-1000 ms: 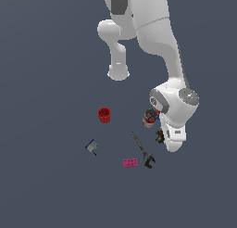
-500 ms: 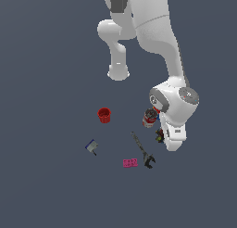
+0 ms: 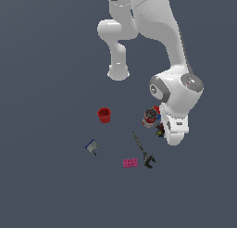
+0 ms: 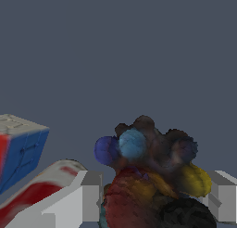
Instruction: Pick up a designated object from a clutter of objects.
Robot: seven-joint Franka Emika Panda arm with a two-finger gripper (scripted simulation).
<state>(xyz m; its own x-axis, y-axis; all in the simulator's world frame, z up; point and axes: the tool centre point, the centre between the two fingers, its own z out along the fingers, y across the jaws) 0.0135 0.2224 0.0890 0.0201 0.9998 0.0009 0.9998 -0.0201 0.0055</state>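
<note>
Gripper (image 4: 152, 199) spread wide around the small multicoloured lumpy speckled thing (image 4: 152, 176) on the counter (image 3: 55, 185), right beside the red-and-silver can (image 3: 150, 117), so could easily nudge that can or slip off those bumps.

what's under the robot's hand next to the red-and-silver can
The speckled lumpy object sits between the gripper fingers. In the exterior view only its dark edge shows beside the can; the rest is covered.
</note>
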